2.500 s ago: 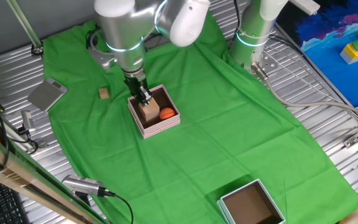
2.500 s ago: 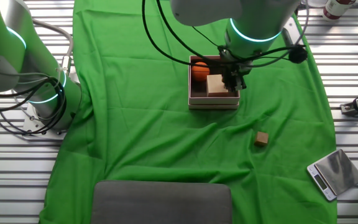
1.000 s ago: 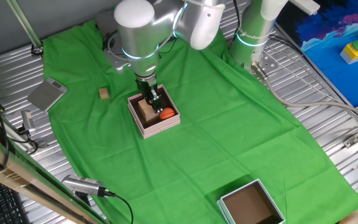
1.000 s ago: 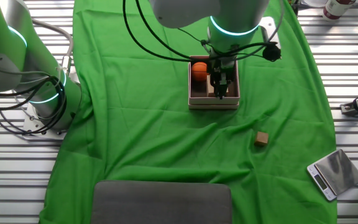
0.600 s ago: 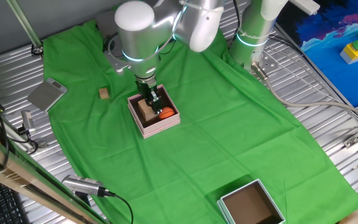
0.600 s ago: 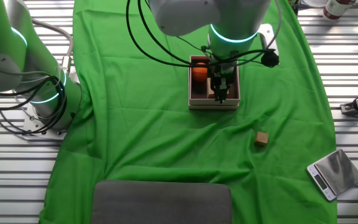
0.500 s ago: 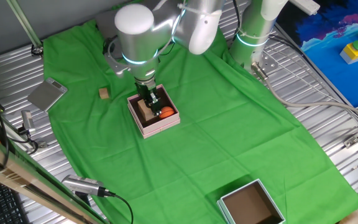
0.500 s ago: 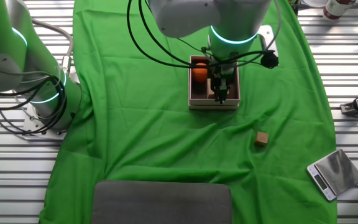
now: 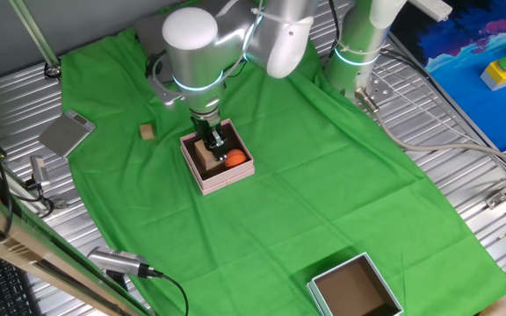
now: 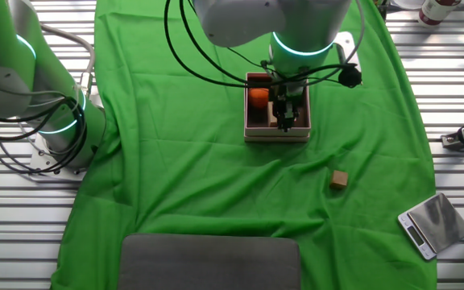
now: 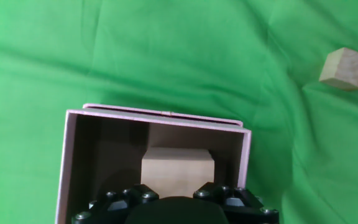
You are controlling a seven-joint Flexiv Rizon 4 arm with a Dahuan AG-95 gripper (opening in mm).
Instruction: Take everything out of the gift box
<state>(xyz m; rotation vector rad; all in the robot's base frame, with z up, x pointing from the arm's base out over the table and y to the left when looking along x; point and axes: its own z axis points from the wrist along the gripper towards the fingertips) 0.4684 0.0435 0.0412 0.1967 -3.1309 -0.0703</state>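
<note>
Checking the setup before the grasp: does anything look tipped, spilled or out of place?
Nothing stands out. The pale pink gift box sits flat on the green cloth, with the tan wooden cube and orange ball inside. A small brown wooden block lies apart on the cloth.

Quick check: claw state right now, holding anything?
Claw: down inside the gift box at the wooden cube; open.
</note>
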